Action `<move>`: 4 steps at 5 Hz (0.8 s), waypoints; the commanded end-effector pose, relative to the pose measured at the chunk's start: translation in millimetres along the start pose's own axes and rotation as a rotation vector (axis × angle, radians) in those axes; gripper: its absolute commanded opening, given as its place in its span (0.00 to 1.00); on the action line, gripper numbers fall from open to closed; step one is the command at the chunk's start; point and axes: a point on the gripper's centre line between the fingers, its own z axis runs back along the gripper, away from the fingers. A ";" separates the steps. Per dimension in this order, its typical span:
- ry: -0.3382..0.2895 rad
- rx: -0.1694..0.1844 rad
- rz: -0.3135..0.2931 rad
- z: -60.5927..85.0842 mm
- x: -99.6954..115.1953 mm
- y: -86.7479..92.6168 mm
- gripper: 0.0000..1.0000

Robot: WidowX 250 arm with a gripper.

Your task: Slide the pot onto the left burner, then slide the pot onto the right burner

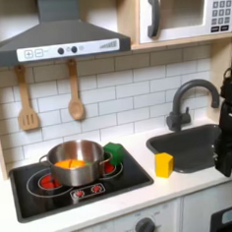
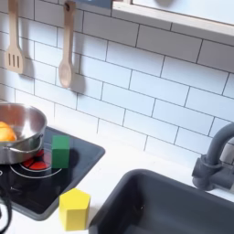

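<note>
The pot [image 1: 76, 162] is shiny and round, and it has something orange inside. It sits on the black cooktop [image 1: 55, 198], in the middle, so it covers a bit of both red rings. In the first exterior view, the left burner [image 1: 39, 180] peeks out on the left of the pot and the right burner [image 1: 110, 169] peeks out on the right. In the second exterior view the pot [image 2: 18, 130] is at the left edge, and a bit of red ring [image 2: 35, 164] shows just in front of it. A green block [image 1: 114, 153] stands on the cooktop just beside the pot, on the right in the first exterior view. A yellow block [image 1: 164, 164] stands on the white counter [image 1: 144, 198], between the cooktop and the dark sink [image 1: 192, 146]. A dark tap [image 1: 186, 100] curves over the far side of the sink. The black arm with the gripper [image 1: 228, 139] is at the right edge of the first exterior view, over the sink and well apart from the pot. I cannot tell if its fingers are open or closed. On the white tile wall hang a wooden turner [image 1: 26, 98] and a wooden spoon [image 1: 75, 90]. A grey hood [image 1: 57, 36] is above the cooktop, and a microwave [image 1: 184, 11] is up on the right.
</note>
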 end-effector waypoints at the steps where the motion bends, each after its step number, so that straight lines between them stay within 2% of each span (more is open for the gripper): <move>1: -0.044 -0.060 0.063 10.2 26.5 0.0 1.00; 2: -0.068 -0.068 0.092 13.7 38.8 1.6 1.00; 3: -0.110 -0.062 0.134 8.1 55.2 8.6 1.00; 4: -0.100 -0.053 0.157 2.4 66.5 15.6 1.00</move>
